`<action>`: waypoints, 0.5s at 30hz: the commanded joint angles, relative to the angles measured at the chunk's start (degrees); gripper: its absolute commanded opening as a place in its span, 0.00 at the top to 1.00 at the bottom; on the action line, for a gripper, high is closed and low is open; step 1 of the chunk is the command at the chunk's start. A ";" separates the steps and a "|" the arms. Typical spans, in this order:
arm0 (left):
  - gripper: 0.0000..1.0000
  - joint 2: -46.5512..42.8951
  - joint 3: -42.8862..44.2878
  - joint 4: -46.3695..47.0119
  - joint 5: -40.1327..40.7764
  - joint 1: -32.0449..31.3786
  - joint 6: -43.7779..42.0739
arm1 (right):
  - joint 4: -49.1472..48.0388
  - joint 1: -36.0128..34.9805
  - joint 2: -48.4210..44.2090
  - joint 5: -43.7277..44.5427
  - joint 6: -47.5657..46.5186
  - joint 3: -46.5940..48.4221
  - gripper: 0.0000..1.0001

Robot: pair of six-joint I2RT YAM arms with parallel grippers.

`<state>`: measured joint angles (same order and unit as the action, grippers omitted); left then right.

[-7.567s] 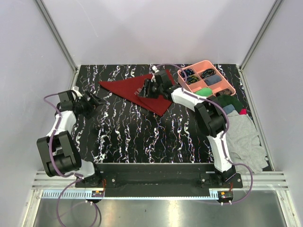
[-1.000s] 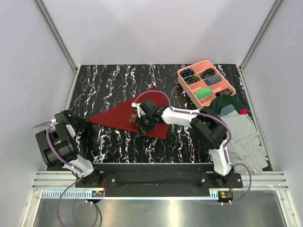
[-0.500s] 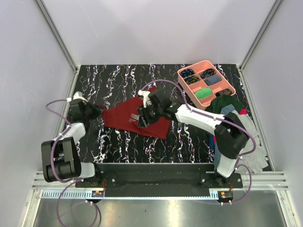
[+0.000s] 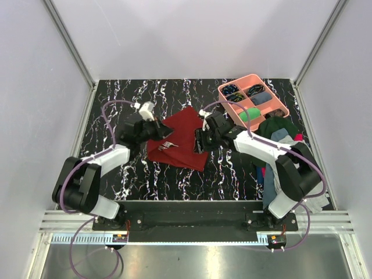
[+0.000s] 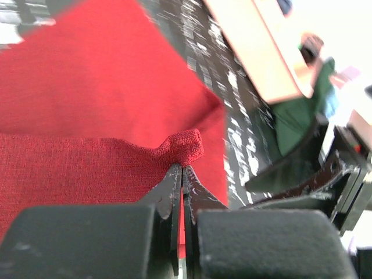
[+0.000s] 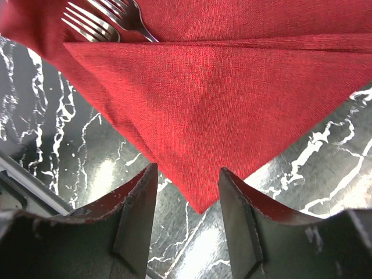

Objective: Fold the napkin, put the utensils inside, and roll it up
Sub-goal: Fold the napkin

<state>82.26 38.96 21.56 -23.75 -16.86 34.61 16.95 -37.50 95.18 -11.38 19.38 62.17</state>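
My left pincer [image 5: 182,170] is clamped on a pinch of napkin [image 5: 87,168] right at its tips, I judge to carry that flap over the forks [image 6: 107,20]; my right pincer [image 6: 187,174] hangs open above the napkin's point, forks lying beyond it, free to pin cloth.

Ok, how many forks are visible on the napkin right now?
2. One fork and a second fork lie side by side on the napkin, tines exposed, handles running under its folded flap. More may be hidden there.
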 commanded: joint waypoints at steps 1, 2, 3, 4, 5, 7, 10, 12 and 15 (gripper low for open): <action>1.00 2.64 3.58 7.35 -5.34 -4.93 -2.61 | -2.18 -0.30 -4.56 2.76 2.94 -1.78 0.45; 1.00 2.90 3.75 7.44 -5.61 -5.80 -2.88 | -2.36 -0.30 -4.73 3.11 3.38 -2.05 0.45; 1.00 3.60 3.93 7.44 -6.04 -6.60 -3.06 | -2.45 -0.30 -5.08 3.38 3.74 -2.32 0.45; 1.00 3.96 4.45 7.27 -6.48 -8.17 -3.41 | -2.45 -0.30 -5.35 3.73 3.91 -2.67 0.45; 1.00 4.22 4.63 7.09 -6.66 -8.97 -4.11 | -2.54 -0.21 -5.53 4.34 4.35 -2.93 0.45; 1.00 5.36 4.81 6.83 -7.01 -10.81 -4.64 | -2.54 -0.21 -5.97 4.96 4.62 -3.46 0.45; 1.00 6.68 5.16 7.09 -7.97 -12.58 -5.08 | -2.54 -0.12 -6.67 5.57 4.97 -3.90 0.45; 1.00 7.47 5.77 7.09 -8.59 -13.89 -5.17 | -2.54 -0.21 -6.93 6.01 4.97 -4.08 0.44; 1.00 8.18 6.57 6.48 -8.95 -15.56 -5.87 | -2.45 -0.12 -7.28 6.54 5.32 -4.60 0.44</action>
<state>89.78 42.19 24.12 -30.30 -30.59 31.03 16.10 -37.50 90.98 -6.87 23.66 58.02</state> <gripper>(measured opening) 0.005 0.553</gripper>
